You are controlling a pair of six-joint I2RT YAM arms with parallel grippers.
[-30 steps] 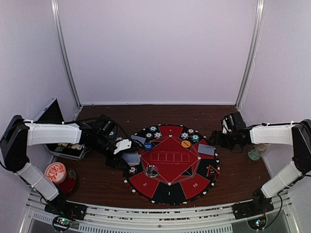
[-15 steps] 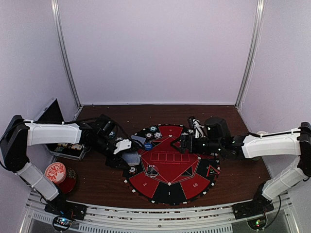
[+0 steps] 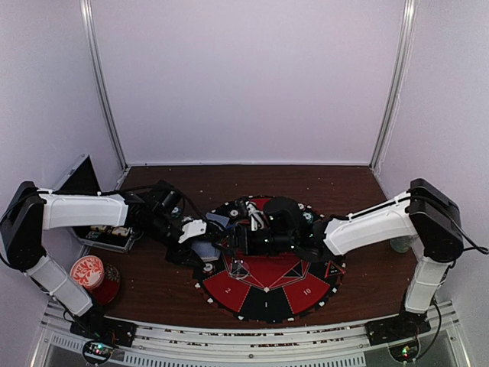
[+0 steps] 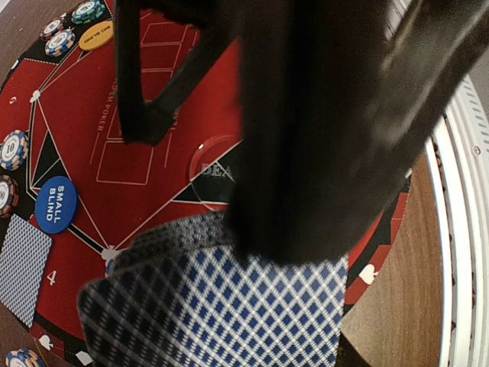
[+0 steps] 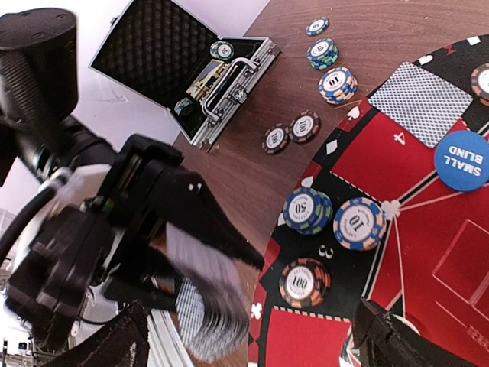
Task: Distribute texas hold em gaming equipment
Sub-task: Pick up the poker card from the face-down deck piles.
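As left claw grips cards, right claw arrives.

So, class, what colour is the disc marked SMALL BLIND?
Blue, white lettering; the disc shows best in the right wrist view.

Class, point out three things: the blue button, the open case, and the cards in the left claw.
blue button (image 5: 462, 160): right wrist view, on its printed face.
case (image 5: 157, 50): right wrist view, on the foam inside its lid.
cards (image 4: 229, 306): left wrist view, on the top card's patterned back.
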